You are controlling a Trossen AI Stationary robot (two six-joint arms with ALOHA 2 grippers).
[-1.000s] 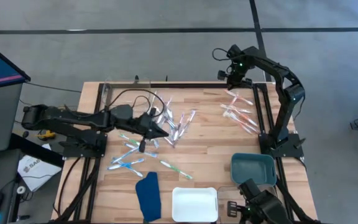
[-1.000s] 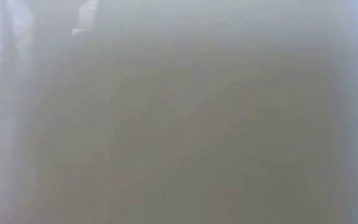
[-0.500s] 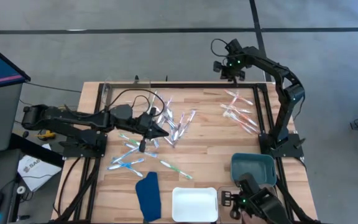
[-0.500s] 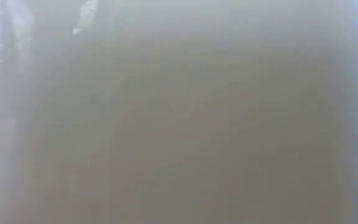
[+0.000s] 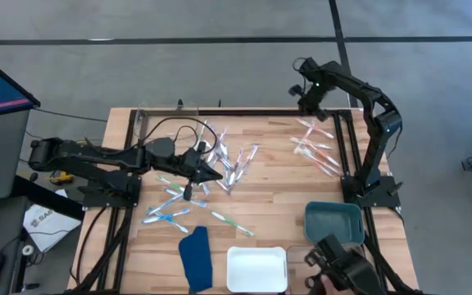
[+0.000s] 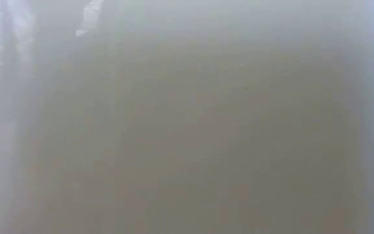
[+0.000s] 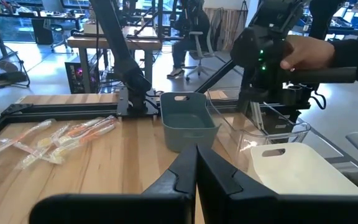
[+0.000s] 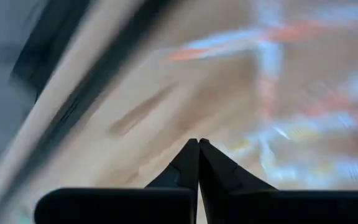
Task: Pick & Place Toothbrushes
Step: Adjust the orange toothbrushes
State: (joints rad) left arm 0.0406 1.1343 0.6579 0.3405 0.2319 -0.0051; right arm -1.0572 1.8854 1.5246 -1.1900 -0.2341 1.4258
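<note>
— Toothbrushes (image 5: 228, 160), where are they?
— Scattered across the middle of the wooden table (image 5: 277, 184), with a pink-orange bunch (image 5: 314, 147) near the far right edge.
— And the grippers?
— Left gripper (image 5: 217, 176) is raised over the middle scatter, fingers pressed shut, holding nothing. Right gripper (image 5: 308, 102) hangs above the far right corner, also shut and empty.
— Trays?
— A teal bin (image 5: 333, 221) and a white tray (image 5: 256, 268) sit at the near edge.

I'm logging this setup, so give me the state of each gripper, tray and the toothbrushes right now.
left gripper: shut, empty, above the table's middle.
right gripper: shut, empty, at the far right edge.
teal tray: empty.
white tray: empty.
toothbrushes: loose on the table.
</note>
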